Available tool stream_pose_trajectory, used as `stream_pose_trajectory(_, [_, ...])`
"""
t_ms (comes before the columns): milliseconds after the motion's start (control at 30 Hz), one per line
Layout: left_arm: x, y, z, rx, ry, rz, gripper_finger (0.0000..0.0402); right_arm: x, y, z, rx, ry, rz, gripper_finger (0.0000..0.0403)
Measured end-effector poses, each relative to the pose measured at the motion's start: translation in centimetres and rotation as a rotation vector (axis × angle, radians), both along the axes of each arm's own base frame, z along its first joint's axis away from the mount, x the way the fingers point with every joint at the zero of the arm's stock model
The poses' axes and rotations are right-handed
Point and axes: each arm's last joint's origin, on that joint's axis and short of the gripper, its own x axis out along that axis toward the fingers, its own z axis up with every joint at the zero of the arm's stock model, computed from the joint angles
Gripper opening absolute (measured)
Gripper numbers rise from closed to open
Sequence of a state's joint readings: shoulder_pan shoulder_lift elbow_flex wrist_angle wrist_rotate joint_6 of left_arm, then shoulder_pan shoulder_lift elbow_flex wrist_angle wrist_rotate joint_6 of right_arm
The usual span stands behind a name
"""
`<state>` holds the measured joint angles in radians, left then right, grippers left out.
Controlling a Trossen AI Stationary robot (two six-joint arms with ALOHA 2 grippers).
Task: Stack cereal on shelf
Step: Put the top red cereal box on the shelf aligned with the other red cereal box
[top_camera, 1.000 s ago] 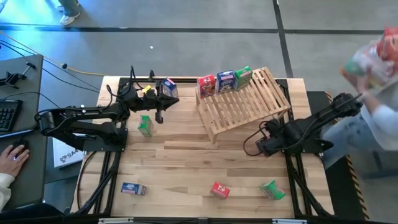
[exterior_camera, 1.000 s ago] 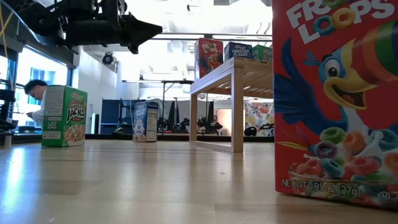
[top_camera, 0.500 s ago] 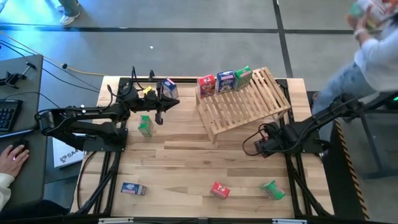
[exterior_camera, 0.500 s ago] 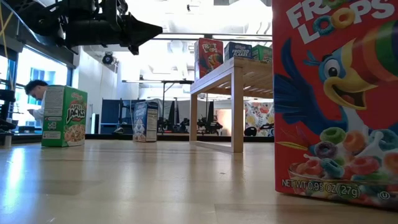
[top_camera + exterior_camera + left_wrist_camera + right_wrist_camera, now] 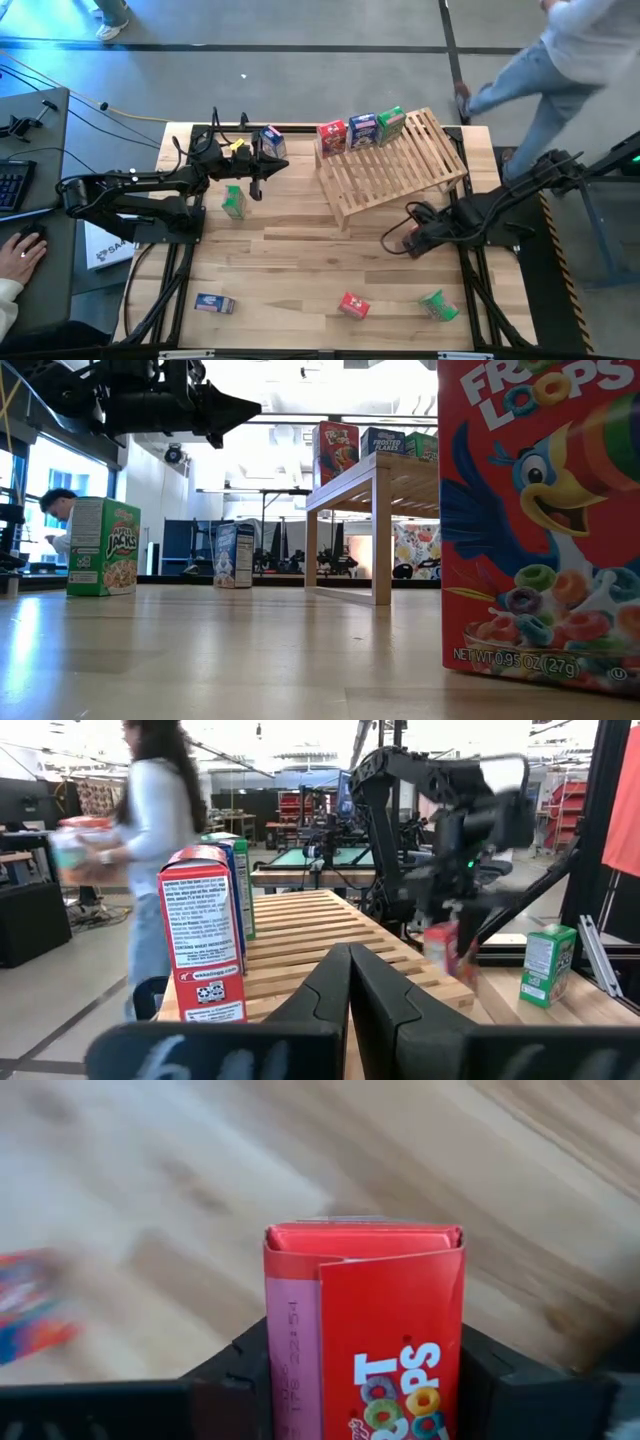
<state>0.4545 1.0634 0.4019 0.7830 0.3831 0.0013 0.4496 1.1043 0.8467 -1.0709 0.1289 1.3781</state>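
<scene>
From above, the shelf [image 5: 392, 170] stands near the far right part of the table [image 5: 300, 250], a pale wooden rack of thin slats, turned at an angle. Three cereal boxes stand in a row on its far edge: a red box [image 5: 332, 136], a blue box [image 5: 363, 130] and a green box [image 5: 391, 124]. The left gripper [image 5: 257, 187] is in the far left part of the table, between a blue and white box [image 5: 271, 141] near the far edge and a green box [image 5: 233, 201] just beside it. The right gripper [image 5: 392, 242] is low over the table, near the front corner of the shelf. Along the near edge lie a blue box [image 5: 214, 303], a red box [image 5: 353, 305] and a green box [image 5: 437, 304]. A person [image 5: 560, 60] walks beyond the far right corner, and a hand [image 5: 22, 258] rests at a desk to the left.

From table height, a red Froot Loops box [image 5: 540, 520] fills the right side, very close. Farther back stands a green Apple Jacks box [image 5: 103, 547] and a blue and white box [image 5: 234, 555]. The shelf [image 5: 380, 480] carries its three boxes on top.

In the left wrist view, the two dark fingers [image 5: 390, 1010] meet at the tips and hold nothing. Ahead is the shelf [image 5: 300, 940] with a red box [image 5: 203, 935] standing on it.

In the right wrist view, the jaws are clamped on both sides of a red Froot Loops box [image 5: 375, 1330], with the table planks behind it.
</scene>
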Motion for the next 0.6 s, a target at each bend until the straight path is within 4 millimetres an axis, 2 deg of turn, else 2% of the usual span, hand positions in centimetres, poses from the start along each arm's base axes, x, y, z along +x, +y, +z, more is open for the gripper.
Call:
stream_pose_trajectory(200, [0.0,0.0,0.0,0.0,0.0,0.0,0.0,2.7,0.8,7.5,-0.036,-0.28,0.261,0.0163])
stream_pose_trajectory(367, [0.0,0.0,0.0,0.001,0.0,0.0,0.0,5.9,0.1,13.4,-0.264,-0.425,0.511,0.0163])
stream_pose_trajectory(467, [0.0,0.0,0.0,0.003,0.001,0.001,0.0,8.4,-1.2,15.4,-0.397,-0.391,0.652,0.0163])
stream_pose_trajectory(600, [0.0,0.0,0.0,0.002,0.002,0.001,0.0,11.9,-3.7,15.7,-0.481,-0.245,0.802,0.0163])
